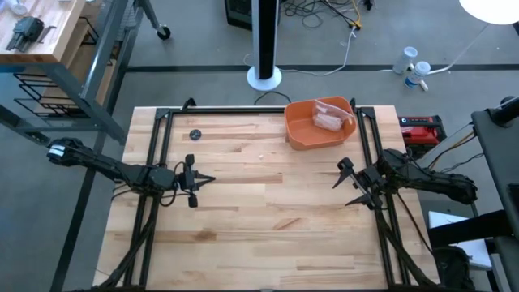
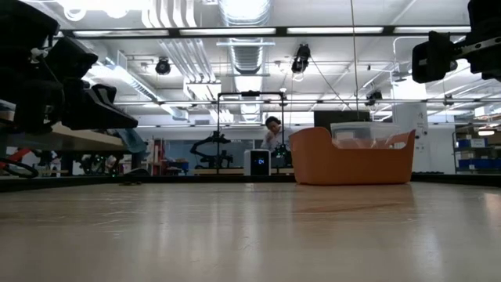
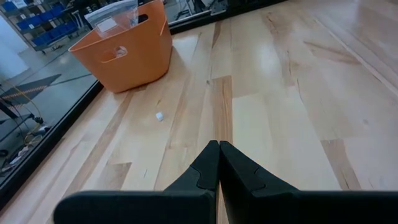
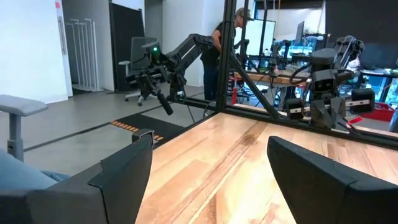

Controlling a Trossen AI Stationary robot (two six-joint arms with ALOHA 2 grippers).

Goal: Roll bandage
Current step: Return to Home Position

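High view looks straight down on table, low view level at tabletop, left wrist view behind left gripper facing orange tub, tub shared by all three, right wrist view facing left arm

The orange tub is sitting at the far edge of the counter, right of centre; a dark object, perhaps a cap, is lying near the far left corner. Bare wood is spreading elsewhere.

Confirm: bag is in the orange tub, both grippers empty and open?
Wrong on one point: the left gripper is shut, fingers pressed together, per the left wrist view. The right gripper is open, both are empty, and the bag is in the orange tub.
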